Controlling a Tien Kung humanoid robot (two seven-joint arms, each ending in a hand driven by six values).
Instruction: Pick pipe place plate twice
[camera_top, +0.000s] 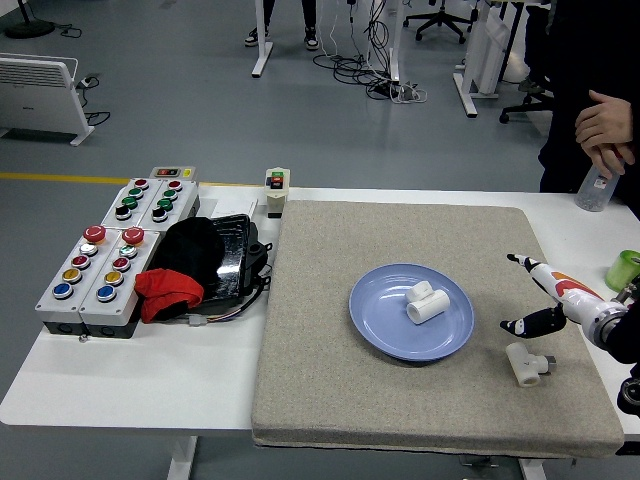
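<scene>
Pipe fitting (427, 302), white plastic, lies in the blue plate (372, 318) mid-mat. Second pipe fitting (525, 363) sits on the grey mat (330, 400) near its right edge, just below the right hand (545, 298), whose fingers are spread and hold nothing. Looks light, rigid, smooth, likely to roll; best pinched across the straight barrel. Left hand not visible. Person's hands hold a bottle (597, 188) at the far right corner.

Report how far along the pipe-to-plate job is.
Done: one white plastic pipe fitting lies in the round blue plate. In hand: nothing; the right hand is open, above the second white pipe fitting on the grey mat. Left: grasp that second fitting and place it in the plate.
</scene>
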